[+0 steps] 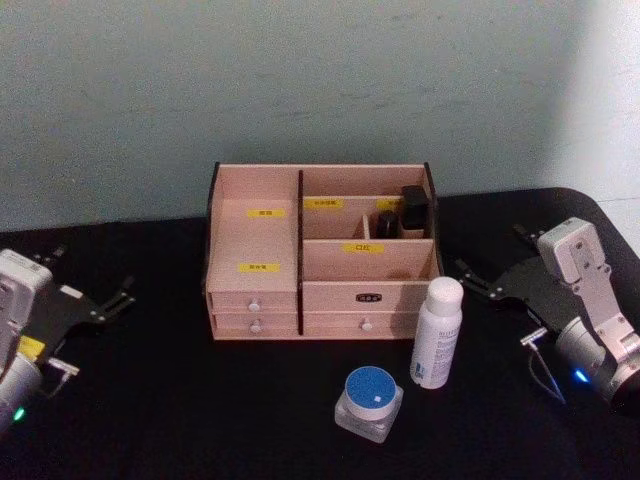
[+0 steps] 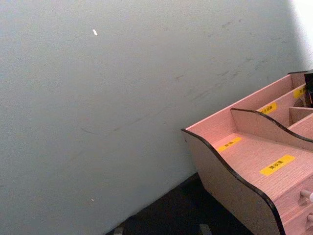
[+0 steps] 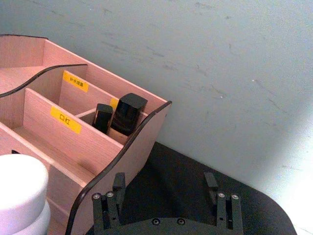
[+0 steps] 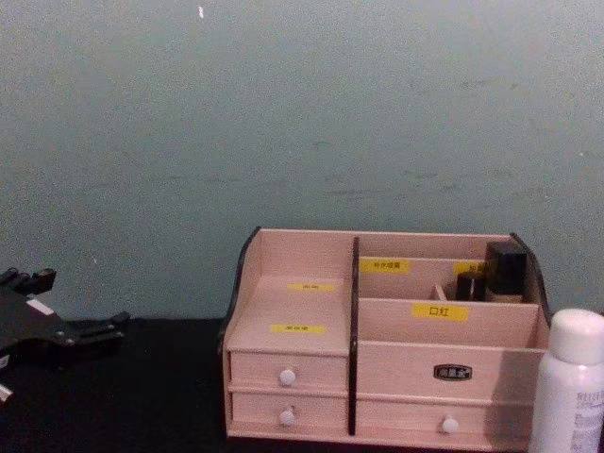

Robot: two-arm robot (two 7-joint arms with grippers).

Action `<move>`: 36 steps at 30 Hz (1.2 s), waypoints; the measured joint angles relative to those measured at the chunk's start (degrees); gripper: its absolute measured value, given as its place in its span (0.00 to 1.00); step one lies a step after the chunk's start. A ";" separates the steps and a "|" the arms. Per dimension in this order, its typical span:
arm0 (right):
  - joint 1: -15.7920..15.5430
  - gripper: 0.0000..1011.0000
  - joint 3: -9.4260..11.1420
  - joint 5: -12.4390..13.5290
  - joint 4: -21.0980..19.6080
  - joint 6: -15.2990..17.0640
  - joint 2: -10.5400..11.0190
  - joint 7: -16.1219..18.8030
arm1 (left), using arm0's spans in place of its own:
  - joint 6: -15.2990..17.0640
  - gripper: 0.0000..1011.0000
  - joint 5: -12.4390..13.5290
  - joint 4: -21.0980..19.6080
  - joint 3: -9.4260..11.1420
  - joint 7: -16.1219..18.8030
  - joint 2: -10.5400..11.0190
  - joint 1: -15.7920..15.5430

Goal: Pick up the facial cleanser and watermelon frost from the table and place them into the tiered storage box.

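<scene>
The right end effector (image 1: 490, 250) hovers over the black table (image 1: 150, 420) at the right edge of the head view, jaws spread wide and holding nothing; its wrist view shows the same broad gap. The left end effector (image 1: 92, 270) sits at the far left edge, also open and empty.

The facial cleanser (image 1: 437, 335) stands upright, right of centre in the lower half of the frame, just in front of the lower right corner of the tiered storage box (image 1: 330, 260). The watermelon frost (image 1: 370, 400) rests below and left of it, near but apart.

The bottle is tall and narrow, so a finger clipping its cap would likely tip it against the box or onto the jar. With box and jar so close, there is little room for wide jaws around it. The jar looks smooth and could slip from a shallow grip. The small black containers (image 1: 413, 208) in the upper right compartment could be knocked during placing.
</scene>
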 joint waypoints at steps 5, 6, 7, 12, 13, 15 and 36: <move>0.00 0.99 0.00 0.00 0.00 0.00 0.00 0.00 | 0.00 0.99 0.00 0.00 0.00 0.00 0.00 0.00; 0.00 0.99 0.00 0.00 0.00 0.00 0.00 0.00 | 0.00 0.99 0.00 0.00 0.00 0.00 0.00 0.00; 0.00 0.99 0.00 0.00 0.00 0.00 0.00 0.00 | 0.00 0.99 0.00 0.00 0.00 0.00 0.00 0.00; 0.00 0.99 0.00 0.00 0.00 0.00 0.00 0.00 | 0.00 0.99 0.00 0.00 0.00 0.00 0.00 0.00; 0.00 0.99 0.00 0.01 0.00 0.00 0.00 0.00 | 0.00 0.99 0.00 0.00 0.00 0.00 0.00 0.00; 0.00 0.99 0.00 0.00 0.00 0.01 0.00 0.00 | 0.00 0.99 0.00 0.00 0.00 0.00 0.00 0.00; 0.00 0.99 0.00 0.00 0.00 0.01 0.00 0.00 | 0.00 0.99 0.00 0.00 0.00 0.00 0.00 0.00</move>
